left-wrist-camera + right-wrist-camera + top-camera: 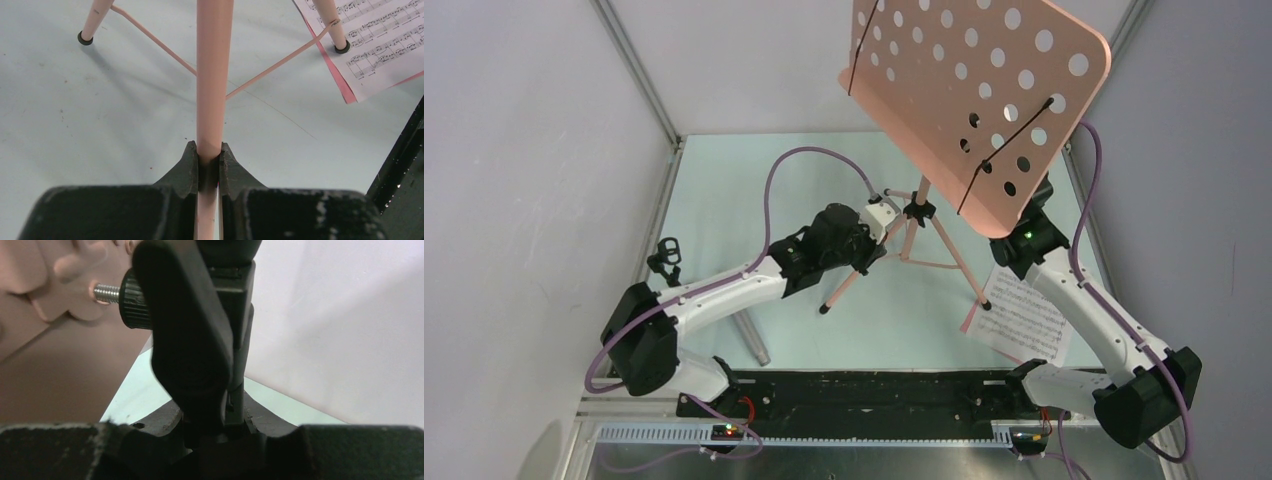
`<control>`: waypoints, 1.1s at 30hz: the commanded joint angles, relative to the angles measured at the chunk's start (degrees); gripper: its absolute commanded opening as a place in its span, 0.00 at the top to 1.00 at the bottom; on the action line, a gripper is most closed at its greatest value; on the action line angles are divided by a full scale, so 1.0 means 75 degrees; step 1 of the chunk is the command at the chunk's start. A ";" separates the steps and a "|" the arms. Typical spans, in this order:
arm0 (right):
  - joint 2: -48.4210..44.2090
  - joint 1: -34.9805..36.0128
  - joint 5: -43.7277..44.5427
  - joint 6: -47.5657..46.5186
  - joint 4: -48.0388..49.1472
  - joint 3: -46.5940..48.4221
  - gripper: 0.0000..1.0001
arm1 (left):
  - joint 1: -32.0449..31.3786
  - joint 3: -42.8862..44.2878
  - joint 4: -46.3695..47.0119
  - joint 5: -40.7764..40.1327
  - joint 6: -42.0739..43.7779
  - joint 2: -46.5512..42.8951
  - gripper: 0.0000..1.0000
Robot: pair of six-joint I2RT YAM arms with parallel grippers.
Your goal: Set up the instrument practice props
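Music stand [918, 212], salmon-pink, upright on surface [724, 200]. Left end effector [208, 160] clamped on one of its legs. Right end effector [212, 432] closed on black clamp handle [192, 340] behind its perforated desk [984, 90]. Sheet-music pages [1024, 320] under one foot.

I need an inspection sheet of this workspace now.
Surface: pale green tabletop, speckled.
Job's things: salmon-pink tripod music stand with perforated desk, upright; white and pink sheet-music pages flat at one foot; grey handheld microphone lying by left arm; small black mic stand at left edge.
Clutter: nothing seen.
Grippers: left gripper shut on tripod leg; right gripper shut on black head joint.
Cables: purple cables along both arms.
Surroundings: white walls.
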 commanded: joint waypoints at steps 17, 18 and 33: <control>0.0294 0.0606 -0.0499 0.0334 0.2439 0.1221 1.00 | 0.0747 -0.0713 -0.0048 -0.1139 -0.1830 -0.0400 1.00; 0.0365 0.0685 -0.0499 0.0248 0.2402 0.1353 1.00 | 0.0752 -0.0748 -0.0015 -0.1103 -0.1871 -0.0418 1.00; 0.1010 0.0850 -0.0938 0.0284 0.1969 0.2016 1.00 | 0.0886 -0.0703 0.0300 -0.1493 -0.2109 -0.0535 1.00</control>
